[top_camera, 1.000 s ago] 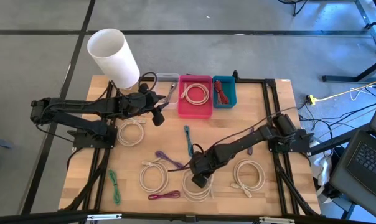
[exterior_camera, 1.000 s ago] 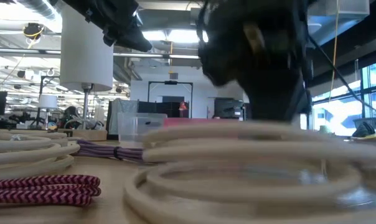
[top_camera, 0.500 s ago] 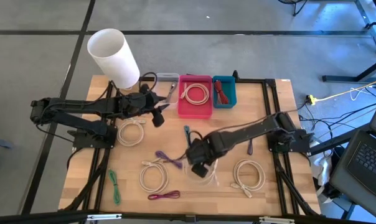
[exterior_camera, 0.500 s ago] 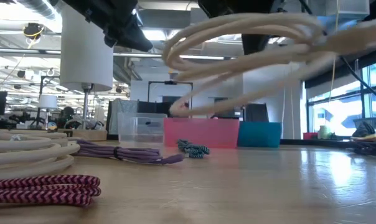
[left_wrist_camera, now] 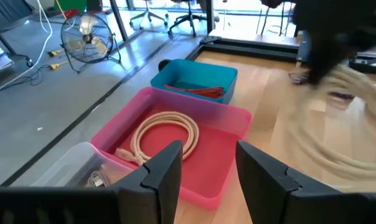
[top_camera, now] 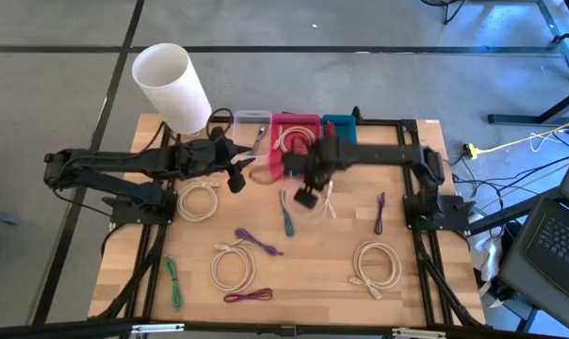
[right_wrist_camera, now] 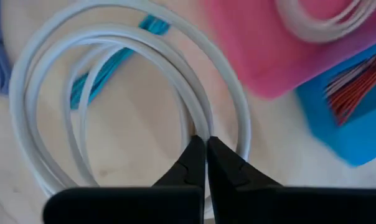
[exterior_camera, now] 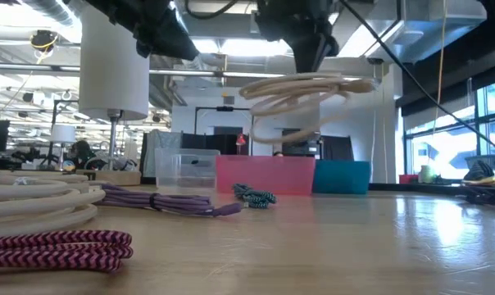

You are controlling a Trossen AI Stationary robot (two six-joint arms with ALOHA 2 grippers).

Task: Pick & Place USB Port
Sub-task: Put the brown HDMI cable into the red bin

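Observation:
My right gripper is shut on a white coiled cable and holds it in the air just in front of the pink bin; the low view shows the coil hanging under the gripper. The pink bin holds another white coil. My left gripper hovers left of the pink bin, open and empty, as its wrist view shows. My right gripper pinches several strands of the coil at one side of its loop between its two fingers. The fingers come from above, pointing down, across the strands. The coil hangs below them, lifted clear of the table and lying roughly level.
A blue bin with red cable and a clear bin flank the pink one. Loose cables lie on the table: white coils, a teal cable, purple cables. A white cylinder stands at the far left.
My right gripper has lifted the white coil off the table near its front edge and carried it up and toward the far edge, to just in front of the pink bin. The coil now hangs clear of the table. My left arm has kept still.

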